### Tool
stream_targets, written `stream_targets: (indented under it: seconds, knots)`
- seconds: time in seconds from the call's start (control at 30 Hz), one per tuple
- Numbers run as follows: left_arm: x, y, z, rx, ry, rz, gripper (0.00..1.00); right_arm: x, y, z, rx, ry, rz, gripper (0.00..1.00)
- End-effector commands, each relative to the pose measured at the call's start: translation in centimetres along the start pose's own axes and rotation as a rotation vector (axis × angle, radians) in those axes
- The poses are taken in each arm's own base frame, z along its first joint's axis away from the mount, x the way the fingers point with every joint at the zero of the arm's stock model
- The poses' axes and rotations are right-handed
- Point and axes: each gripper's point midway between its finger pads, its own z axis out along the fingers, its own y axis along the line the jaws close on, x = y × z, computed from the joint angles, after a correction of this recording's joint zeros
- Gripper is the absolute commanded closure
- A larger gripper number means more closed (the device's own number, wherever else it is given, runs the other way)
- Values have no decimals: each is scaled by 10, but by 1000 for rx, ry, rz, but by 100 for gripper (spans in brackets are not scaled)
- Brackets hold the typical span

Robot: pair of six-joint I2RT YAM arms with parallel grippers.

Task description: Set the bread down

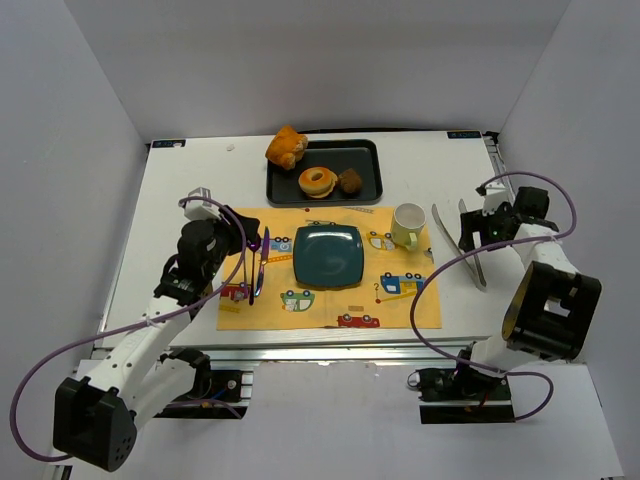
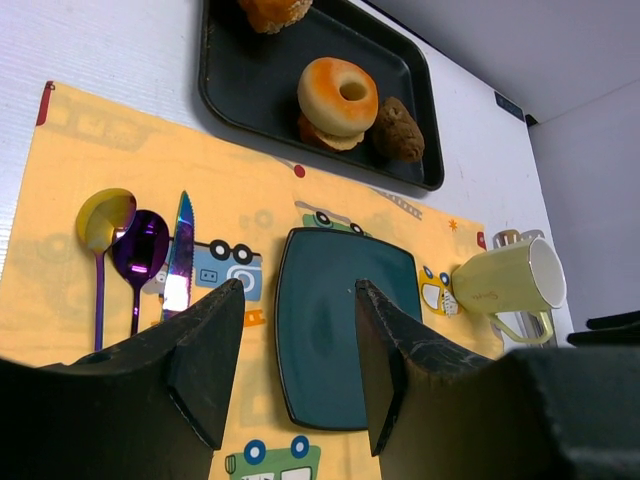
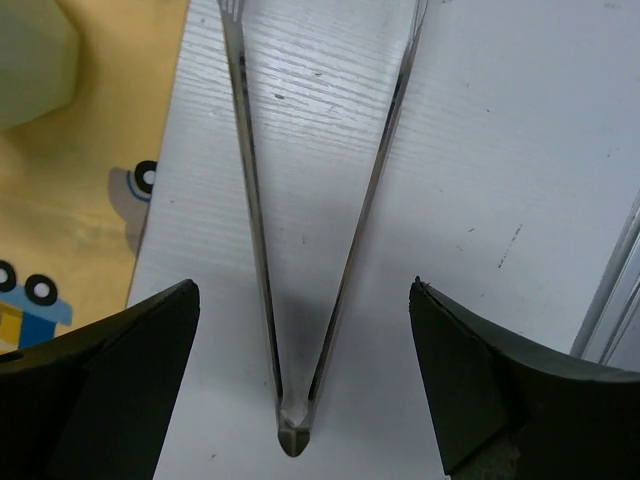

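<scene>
The bread (image 1: pixel 318 182) is a golden-brown ring lying in the black tray (image 1: pixel 370 160) at the back of the table; the left wrist view shows the bread (image 2: pixel 338 98) stacked as two halves. My left gripper (image 2: pixel 300 295) is open and empty, hovering over the yellow placemat with the teal plate (image 2: pixel 335 330) showing between its fingers. In the overhead view the left gripper (image 1: pixel 246 236) is left of the plate (image 1: pixel 327 255), well short of the tray. My right gripper (image 3: pixel 305 290) is open, its fingers on either side of the hinge end of metal tongs (image 3: pixel 300 250) lying on the table, apart from them.
A lumpy orange pastry (image 1: pixel 286 147) rests on the tray's back-left rim and a small dark ball (image 1: pixel 350 181) sits beside the bread. Two spoons (image 2: pixel 120 235) and a knife (image 2: pixel 180 250) lie on the placemat's left. A pale yellow mug (image 1: pixel 407 226) stands right of the plate.
</scene>
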Motion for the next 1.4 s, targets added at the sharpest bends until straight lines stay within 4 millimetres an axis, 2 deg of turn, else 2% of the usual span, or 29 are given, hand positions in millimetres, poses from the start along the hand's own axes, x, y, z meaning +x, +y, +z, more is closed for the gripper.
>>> stream_targets:
  seconds: [0.0,0.1,0.23,0.37,0.4,0.5,0.53,0.6,0.63,0.7,0.73,0.83,0.87,0.9,0.93,1.0,1.1,1.13,1.27,1.3,1.37]
  knots:
    - [-3,-4,2,24,-13,-2,42,-1,-14,16,104,33,0,11]
    - [-2,-3,3,24,-12,-2,42,9,-11,33,65,82,8,10]
    - [-2,-2,3,17,-14,-2,42,22,-20,49,78,139,3,13]
    - [-2,0,3,10,-13,2,42,37,-16,58,43,186,-17,20]
    - [-2,0,4,7,-11,2,42,43,-13,58,22,200,-27,27]
    - [-1,1,5,4,-10,5,42,47,-2,59,-28,194,-52,39]
    - [-1,0,5,6,-10,5,42,47,2,60,-52,184,-52,51]
    - [-1,-1,6,10,-7,5,42,45,7,61,-83,174,-55,66]
    - [-1,-1,8,9,-4,5,42,39,7,61,-92,161,-64,83]
    - [0,-2,8,8,3,12,42,29,10,57,-116,142,-63,95]
    - [-3,-2,8,7,-2,18,42,10,5,52,-108,106,-82,100]
    - [-5,-3,8,3,-3,21,42,-36,8,35,-108,10,-145,100]
    - [-5,-2,8,2,-4,23,42,-69,11,29,-98,-44,-201,100]
    - [-6,-3,8,3,-6,22,42,-84,16,21,-100,-63,-227,91]
    - [-5,-3,8,5,-6,21,42,-102,20,16,-99,-90,-259,89]
    - [-5,-4,9,9,-4,18,42,-165,46,-1,-121,-197,-399,80]
    - [-5,-4,9,9,-1,18,42,-193,67,-6,-145,-233,-507,72]
    - [-6,-5,9,8,1,18,42,-213,85,-9,-159,-266,-606,70]
    - [-7,-3,6,-3,-3,23,42,-220,115,10,-216,-228,-717,65]
    - [-8,-3,5,-4,-7,23,42,-233,120,5,-214,-253,-758,63]
    - [-7,-1,4,-8,-9,18,42,-240,143,5,-240,-259,-840,62]
